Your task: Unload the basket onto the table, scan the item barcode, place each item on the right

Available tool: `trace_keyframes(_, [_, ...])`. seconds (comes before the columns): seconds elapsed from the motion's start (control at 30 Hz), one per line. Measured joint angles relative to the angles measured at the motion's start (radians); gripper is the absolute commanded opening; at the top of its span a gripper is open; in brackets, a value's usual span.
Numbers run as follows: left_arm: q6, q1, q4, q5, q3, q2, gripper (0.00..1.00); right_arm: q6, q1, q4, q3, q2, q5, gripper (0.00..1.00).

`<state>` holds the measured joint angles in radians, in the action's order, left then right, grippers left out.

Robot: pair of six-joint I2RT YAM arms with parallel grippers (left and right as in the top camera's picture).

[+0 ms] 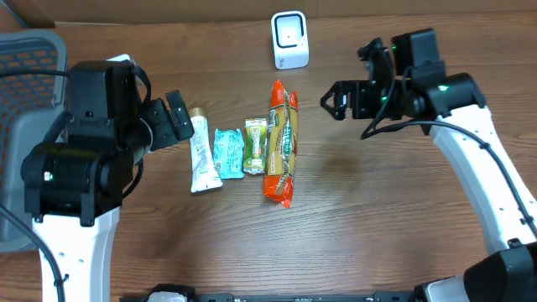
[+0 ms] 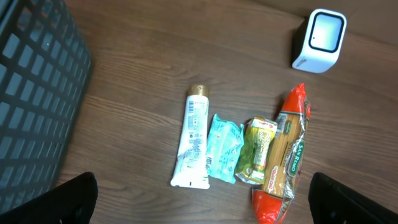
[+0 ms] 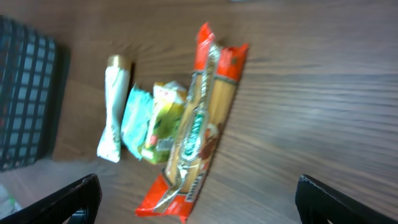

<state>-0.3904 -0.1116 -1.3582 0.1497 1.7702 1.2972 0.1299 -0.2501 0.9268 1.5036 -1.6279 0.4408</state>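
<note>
Items: four are lying side by side at the middle of the counter, none of them being held.
Row order: a white tube with a gold cap, a teal packet, a green packet and a long spaghetti pack with orange-red ends are sitting left to right, each touching or just beside the next.
Scanner: a small white unit is standing at the far edge, beyond the spaghetti pack and apart from it.
Left tool: it is hanging just left of the tube's capped end, jaws spread wide and gripping nothing.
Right tool: it is hanging to the right of the spaghetti pack, jaws also spread wide and empty.
Basket: a grey gridded basket is sitting at the far left.
Overhead view: it alone is showing both arms together with the whole row.
Left wrist view: it is showing the row, the scanner at upper right and the basket wall at left, with its dark fingers sitting only in the bottom corners.
Right wrist view: it is looking blurred, showing the row and a basket corner but leaving the scanner out of frame, its fingers also sitting low in the corners.
</note>
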Motion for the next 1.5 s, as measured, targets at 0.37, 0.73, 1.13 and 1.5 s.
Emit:
trace_keyframes(0.37, [0.000,0.000,0.000,0.000,0.000,0.070,0.99,0.065,-0.057,-0.041,0.000,-0.021,0.000,1.00])
trace_keyframes(0.73, [0.000,0.000,0.000,0.000,0.000,0.148,1.00,0.123,-0.057,-0.059,0.000,-0.021,0.000,1.00])
trace_keyframes(1.13, [0.000,0.000,0.000,0.000,0.000,0.229,1.00,0.132,-0.057,-0.042,0.000,-0.021,-0.023,1.00])
trace_keyframes(1.5, [0.000,0.000,0.000,0.000,0.000,0.252,1.00,0.180,-0.057,-0.046,0.000,-0.021,-0.053,1.00])
